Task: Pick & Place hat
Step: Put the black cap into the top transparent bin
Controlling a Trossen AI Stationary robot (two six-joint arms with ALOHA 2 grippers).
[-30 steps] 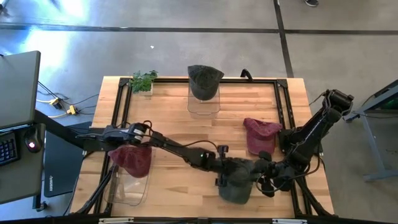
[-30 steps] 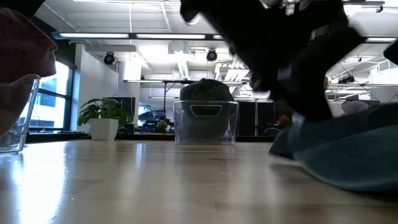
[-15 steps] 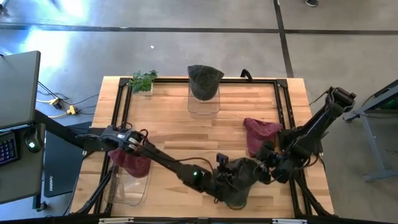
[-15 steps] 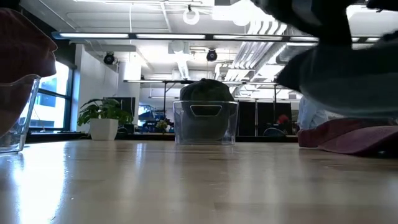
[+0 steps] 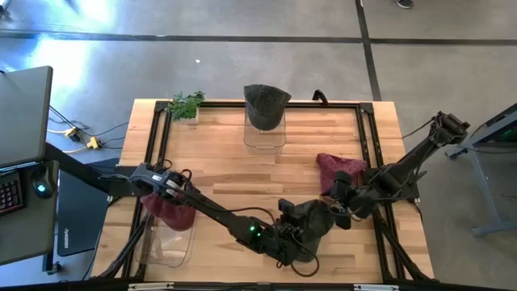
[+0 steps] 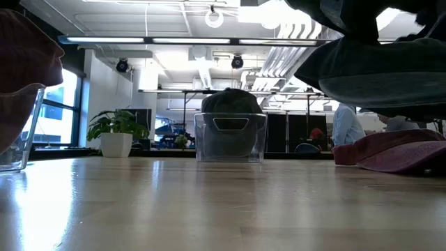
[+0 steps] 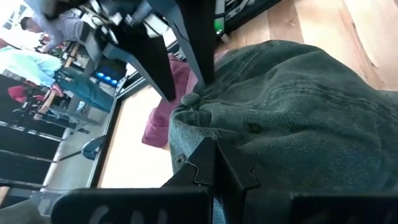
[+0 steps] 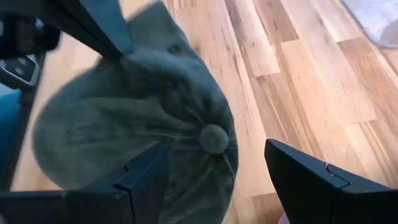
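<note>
**Grey-green hat off the table, lower centre**

You have the grey-green hat (image 5: 308, 222) lifted clear of the table (image 5: 218, 162) at lower centre. Your left gripper (image 7: 214, 163) is pinched tight on its fabric. Your right gripper (image 8: 214, 168), fingers spread wide, sits just right of it. A maroon hat (image 5: 339, 168) lies flat beyond, right of centre.

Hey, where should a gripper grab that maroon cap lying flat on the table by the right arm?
Grip the maroon cap at its crown, coming straight down from above. It lies low and flat on the table, so a sideways approach offers little to pinch, and the soft cloth should bunch between the fingers.
</note>
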